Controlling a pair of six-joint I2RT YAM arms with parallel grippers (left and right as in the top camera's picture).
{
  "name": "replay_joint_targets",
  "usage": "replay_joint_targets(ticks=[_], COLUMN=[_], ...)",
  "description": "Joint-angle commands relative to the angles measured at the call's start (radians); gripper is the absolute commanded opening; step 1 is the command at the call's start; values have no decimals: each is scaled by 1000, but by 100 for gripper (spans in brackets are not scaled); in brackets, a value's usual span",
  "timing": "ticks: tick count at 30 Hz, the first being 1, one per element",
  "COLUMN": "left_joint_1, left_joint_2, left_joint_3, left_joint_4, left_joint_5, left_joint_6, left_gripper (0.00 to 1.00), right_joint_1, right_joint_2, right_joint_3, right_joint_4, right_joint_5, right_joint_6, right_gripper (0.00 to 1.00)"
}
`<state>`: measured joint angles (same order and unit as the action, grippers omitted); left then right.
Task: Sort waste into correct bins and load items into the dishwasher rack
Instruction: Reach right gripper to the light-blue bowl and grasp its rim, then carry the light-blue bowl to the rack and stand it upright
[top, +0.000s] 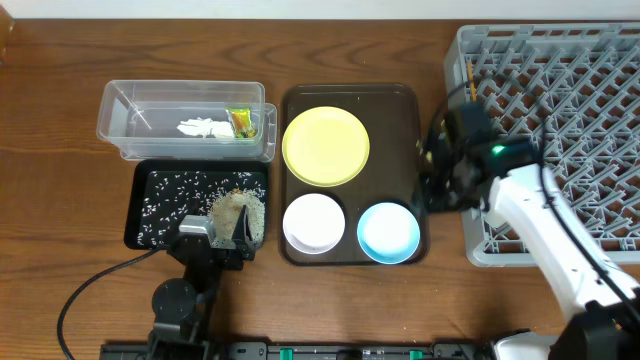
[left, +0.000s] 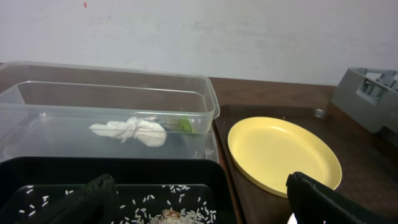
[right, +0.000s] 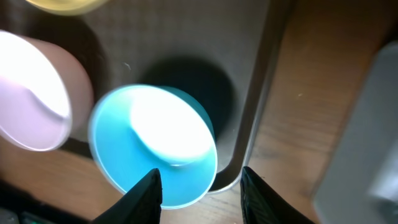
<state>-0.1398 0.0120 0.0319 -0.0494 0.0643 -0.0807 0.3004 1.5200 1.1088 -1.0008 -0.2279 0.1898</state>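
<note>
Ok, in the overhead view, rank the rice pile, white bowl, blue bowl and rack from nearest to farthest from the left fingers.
1. Rice pile: right at the left fingers, on the black tray.
2. White bowl: just to the right, on the brown tray.
3. Blue bowl: further right, same tray.
4. Rack: far right.

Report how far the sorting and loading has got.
Done: napkin and wrapper lie in the tub, rice in the black tray. In hand: the open right gripper hovers empty by the blue bowl. Left: plate, white bowl and blue bowl sit on the brown tray, not in the rack.
</note>
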Motion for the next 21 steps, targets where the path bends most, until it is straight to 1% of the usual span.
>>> replay_joint_targets(ticks=[1,3,5,7,9,12,14,17,21], left_joint_1=[4,4,4,4,4,4,4,4,4], left_joint_2=[-8,-8,-8,-8,-8,-8,-8,-8,-8], left_joint_3=[-28,-28,-28,-28,-28,-28,-28,-28,-28], left_joint_4=[-16,-16,-16,-16,-16,-16,-16,-16,-16], left_joint_5=[-5,-5,-4,-4,-5,-5,-5,-5,-4], left_joint_6=[5,5,5,5,5,5,5,5,5], left_gripper=[90,90,90,90,90,90,90,90,90], right_joint_1=[35,34,32,33,34,34,32,29,14], right_joint_2=[7,7,7,8,8,8,8,-5,-63], right_joint_3=[-102,-153,-198,-244,-282,-294,-290,-254,-129], right_joint_4=[63,127,198,262,301,302,306,269,151], right_joint_5=[22,23,23,22,23,30,29,47,161], right_joint_6=[87,113,120,153,164,177,177,176,157], right_gripper=[42,43,40,31,19,11,2,1,1])
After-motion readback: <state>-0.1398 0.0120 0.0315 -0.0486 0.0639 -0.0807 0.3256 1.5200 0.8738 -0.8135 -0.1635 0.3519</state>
